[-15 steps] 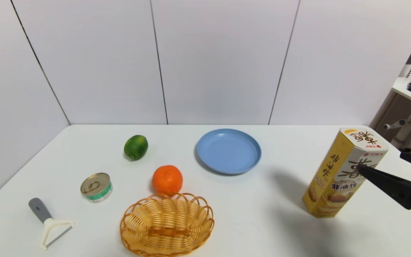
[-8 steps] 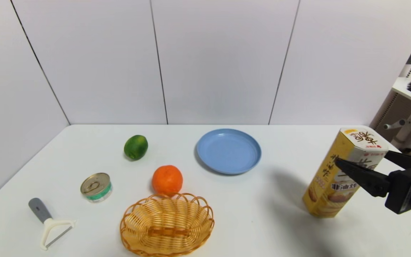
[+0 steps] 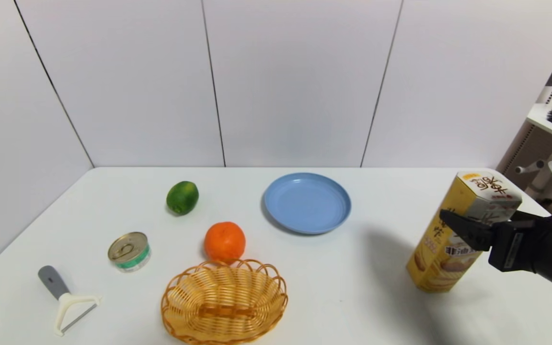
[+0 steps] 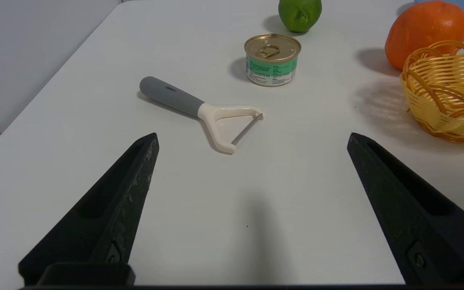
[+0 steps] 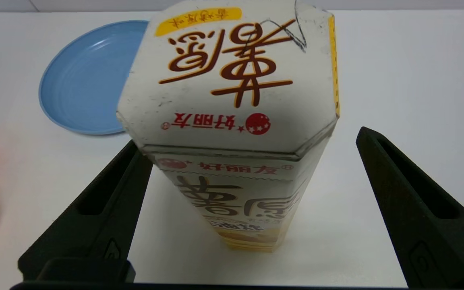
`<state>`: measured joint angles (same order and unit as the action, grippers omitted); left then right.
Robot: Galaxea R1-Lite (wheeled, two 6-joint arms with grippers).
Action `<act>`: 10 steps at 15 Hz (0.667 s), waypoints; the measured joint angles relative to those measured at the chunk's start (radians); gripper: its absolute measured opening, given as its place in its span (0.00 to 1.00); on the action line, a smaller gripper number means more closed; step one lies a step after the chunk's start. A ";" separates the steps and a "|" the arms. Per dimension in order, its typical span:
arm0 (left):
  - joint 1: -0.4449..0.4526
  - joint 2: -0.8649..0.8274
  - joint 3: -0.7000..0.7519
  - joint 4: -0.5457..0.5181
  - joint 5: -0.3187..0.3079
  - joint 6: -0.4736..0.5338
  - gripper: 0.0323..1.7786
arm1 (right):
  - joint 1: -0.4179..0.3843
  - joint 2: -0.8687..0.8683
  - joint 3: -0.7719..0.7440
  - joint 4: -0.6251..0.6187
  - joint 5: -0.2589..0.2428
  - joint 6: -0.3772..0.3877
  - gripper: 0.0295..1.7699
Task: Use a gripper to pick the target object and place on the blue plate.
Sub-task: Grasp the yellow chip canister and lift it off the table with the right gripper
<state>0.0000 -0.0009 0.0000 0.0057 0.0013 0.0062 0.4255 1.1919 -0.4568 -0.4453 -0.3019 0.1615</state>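
At the right edge of the tabletop (image 3: 381, 297) the yellow snack box (image 3: 463, 235) stands upright, between the spread fingers of the right gripper (image 5: 248, 141), which has not closed on it. Well to its left lies the blue plate (image 3: 307, 203); the left gripper (image 4: 252, 139) hangs wide open near the peeler (image 4: 204, 112).

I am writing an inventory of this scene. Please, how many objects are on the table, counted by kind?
Fruit: 2, lime and orange
Packaged food: 2, tin can and yellow snack box
Containers: 2, blue plate and wicker basket
Tools: 1, peeler
Total: 7
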 joint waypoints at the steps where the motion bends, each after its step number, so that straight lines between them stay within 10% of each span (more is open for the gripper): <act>1: 0.000 0.000 0.000 0.000 0.000 0.000 0.95 | -0.002 0.011 -0.003 0.000 0.000 0.001 0.96; 10: 0.000 0.000 0.000 0.000 0.000 0.000 0.95 | 0.008 0.082 -0.048 0.000 0.008 -0.003 0.96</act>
<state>0.0000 -0.0009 0.0000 0.0053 0.0013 0.0057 0.4334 1.2743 -0.5047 -0.4453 -0.2938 0.1583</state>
